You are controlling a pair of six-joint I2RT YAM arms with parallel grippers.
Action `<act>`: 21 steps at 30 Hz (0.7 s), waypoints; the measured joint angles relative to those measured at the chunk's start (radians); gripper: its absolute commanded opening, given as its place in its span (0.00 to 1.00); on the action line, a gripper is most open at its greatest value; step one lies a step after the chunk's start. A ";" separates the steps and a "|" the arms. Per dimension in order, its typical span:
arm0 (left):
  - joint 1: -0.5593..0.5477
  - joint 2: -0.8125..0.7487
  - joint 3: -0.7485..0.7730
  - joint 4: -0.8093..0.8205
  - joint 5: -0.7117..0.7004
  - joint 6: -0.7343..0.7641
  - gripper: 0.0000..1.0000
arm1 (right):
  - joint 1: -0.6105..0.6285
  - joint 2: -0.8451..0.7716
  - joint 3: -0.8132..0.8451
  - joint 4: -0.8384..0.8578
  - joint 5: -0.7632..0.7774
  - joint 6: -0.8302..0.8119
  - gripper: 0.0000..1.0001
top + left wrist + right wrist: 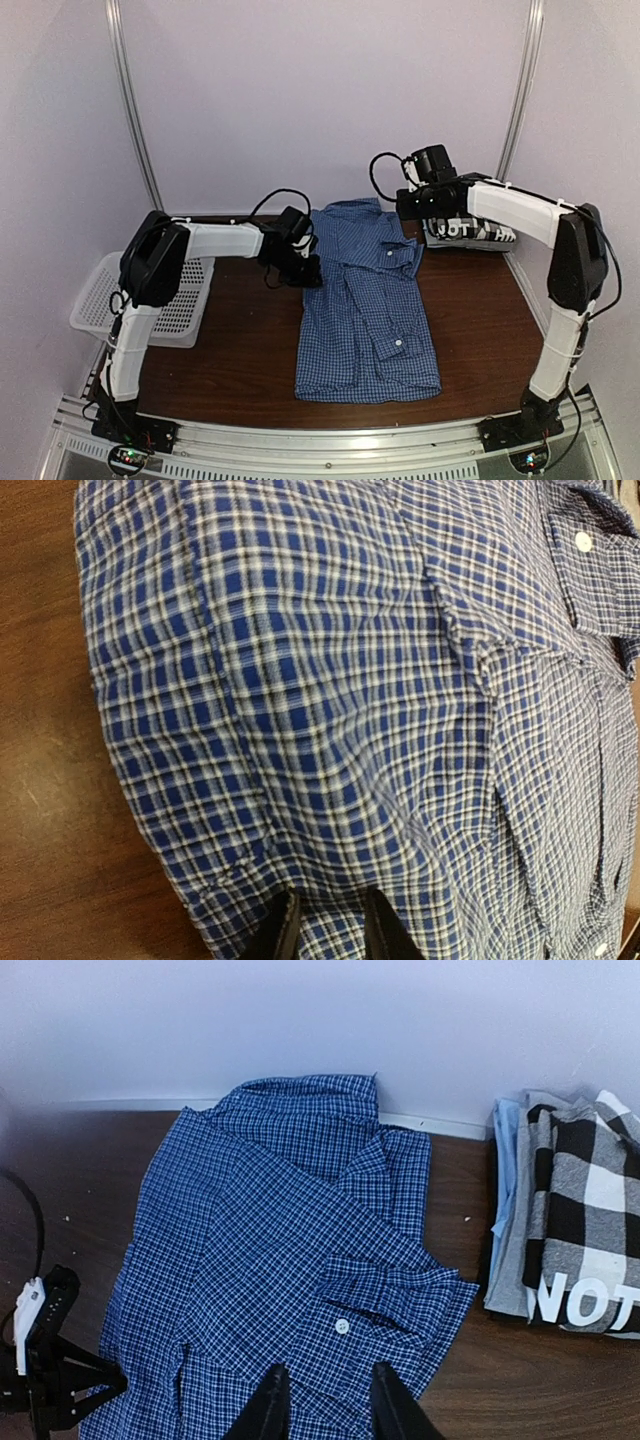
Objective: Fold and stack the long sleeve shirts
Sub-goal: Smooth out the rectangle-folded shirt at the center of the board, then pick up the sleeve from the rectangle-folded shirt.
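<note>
A blue fine-checked shirt (365, 310) lies flat in the middle of the table, collar toward the wall, with a sleeve folded across its front. My left gripper (308, 270) is low at the shirt's left shoulder edge. In the left wrist view the shirt (330, 680) fills the frame, and the left gripper (328, 930) has its tips a little apart on the cloth. My right gripper (418, 203) hangs open above the shirt's upper right, over the cuff (342, 1326), with nothing between its fingers (268, 1405). The black-and-white checked shirt (585, 1230) lies folded at the back right.
A white mesh basket (100, 300) stands at the table's left edge. The checked shirt tops a small stack of folded grey and light blue garments (510, 1220) by the back wall. Brown tabletop (240, 340) shows on both sides of the blue shirt.
</note>
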 measured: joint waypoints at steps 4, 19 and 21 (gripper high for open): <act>0.000 -0.011 0.005 -0.042 -0.033 0.031 0.26 | -0.007 0.119 0.063 -0.021 -0.018 -0.018 0.50; 0.006 -0.102 0.056 -0.105 -0.002 0.062 0.26 | -0.023 0.371 0.245 -0.088 -0.059 -0.055 0.62; 0.006 -0.104 0.056 -0.104 0.008 0.062 0.26 | -0.023 0.383 0.253 -0.087 -0.059 -0.055 0.62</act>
